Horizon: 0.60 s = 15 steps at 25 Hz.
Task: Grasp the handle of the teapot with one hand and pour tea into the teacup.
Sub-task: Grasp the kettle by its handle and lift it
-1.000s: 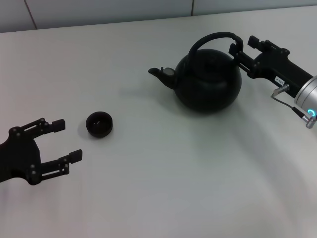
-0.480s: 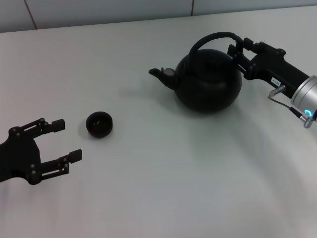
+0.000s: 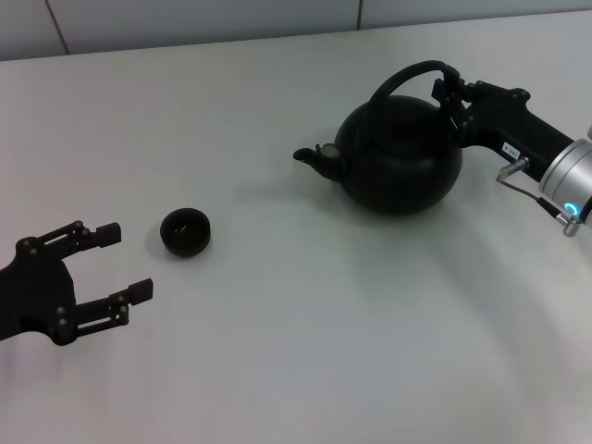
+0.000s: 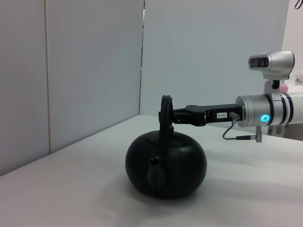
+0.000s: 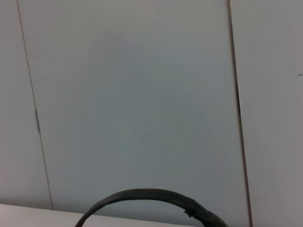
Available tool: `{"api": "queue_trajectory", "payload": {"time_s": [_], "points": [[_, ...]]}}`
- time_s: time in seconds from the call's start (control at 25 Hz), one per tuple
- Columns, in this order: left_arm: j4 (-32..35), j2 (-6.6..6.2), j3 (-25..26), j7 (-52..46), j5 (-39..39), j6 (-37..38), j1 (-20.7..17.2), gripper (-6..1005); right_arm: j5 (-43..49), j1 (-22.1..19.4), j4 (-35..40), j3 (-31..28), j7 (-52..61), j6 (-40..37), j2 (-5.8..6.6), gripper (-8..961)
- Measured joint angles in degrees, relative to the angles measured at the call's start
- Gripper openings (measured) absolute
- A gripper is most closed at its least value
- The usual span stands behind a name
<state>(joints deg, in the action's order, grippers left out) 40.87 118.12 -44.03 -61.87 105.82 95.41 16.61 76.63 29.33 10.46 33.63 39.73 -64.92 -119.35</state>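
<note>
1. White table (image 3: 296, 351) fills the head view, with a pale panelled wall (image 3: 185, 23) behind its far edge.
2. On the far right part of the table is the teapot (image 3: 400, 166), its spout pointing left.
3. Its arched handle (image 3: 407, 76) rises over the lid, tilted toward the right.
4. The right gripper (image 3: 450, 92) reaches in from the right and is pinched on the right end of the handle; it seems the pot still stands on the table, but I cannot tell this for sure.
5. The teacup (image 3: 185, 231) stands on the near left, well apart from the teapot.
6. The left gripper (image 3: 118, 264) is just beside the teacup, on its near left, fingers spread and holding nothing.
</note>
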Motion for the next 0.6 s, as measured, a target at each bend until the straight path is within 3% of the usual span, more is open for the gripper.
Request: {"api": "queue_trajectory", "payload": {"time_s": [0.6], "points": [[0.0, -0.08, 0.0, 0.0, 0.0, 0.0, 0.1, 803, -0.5, 0.2, 0.0, -0.1, -0.1, 0.0, -0.09, 116]]}}
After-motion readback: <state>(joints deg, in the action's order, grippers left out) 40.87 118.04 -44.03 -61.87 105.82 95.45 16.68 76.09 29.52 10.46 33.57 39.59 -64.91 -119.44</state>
